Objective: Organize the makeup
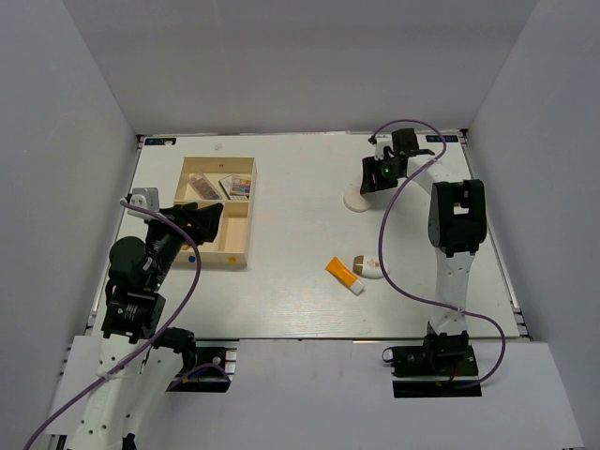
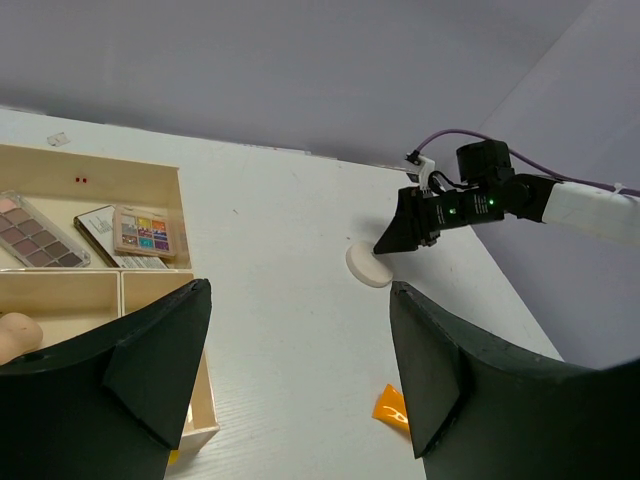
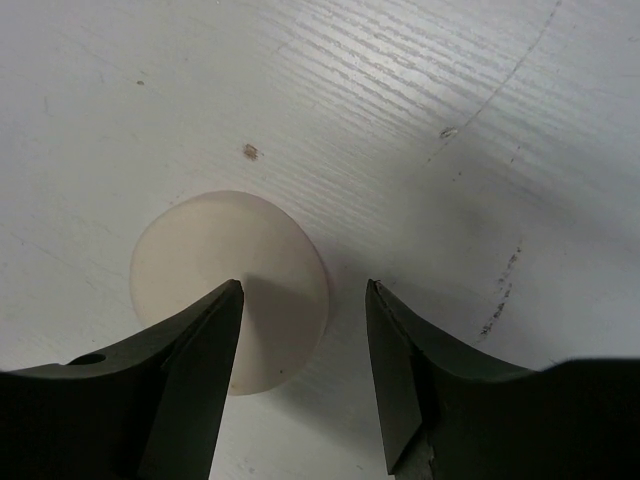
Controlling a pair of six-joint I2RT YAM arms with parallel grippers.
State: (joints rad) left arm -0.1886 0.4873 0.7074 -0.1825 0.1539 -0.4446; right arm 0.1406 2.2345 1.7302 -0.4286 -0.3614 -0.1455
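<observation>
A round white disc [image 1: 357, 200] lies on the table at the back right; it also shows in the right wrist view [image 3: 225, 280] and the left wrist view [image 2: 367, 266]. My right gripper [image 3: 303, 290] is open just above it, the left finger over the disc, the right finger past its edge. An orange tube with a white cap [image 1: 344, 275] and a white oval item [image 1: 368, 268] lie mid-table. Two eyeshadow palettes [image 2: 142, 230] and a beige sponge [image 2: 15, 333] sit in the wooden box [image 1: 239, 222]. My left gripper [image 2: 300, 300] is open and empty over the box's front part.
White walls close in the table on three sides. The right arm's purple cable [image 1: 389, 253] loops over the table near the tube. A small grey bracket [image 1: 141, 198] sits on my left gripper.
</observation>
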